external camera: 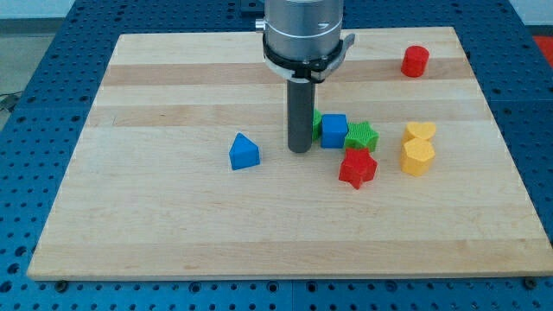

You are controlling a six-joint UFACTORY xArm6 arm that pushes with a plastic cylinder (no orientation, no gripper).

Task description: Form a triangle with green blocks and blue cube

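The blue cube sits right of the board's middle. A green star-shaped block touches its right side. Another green block shows only as a sliver behind the rod, at the cube's left. My tip rests on the board just left of the blue cube, close to its lower left corner and in front of the hidden green block.
A blue triangular block lies left of my tip. A red star block sits below the green star. Two yellow blocks stand to the right. A red cylinder is at the top right of the wooden board.
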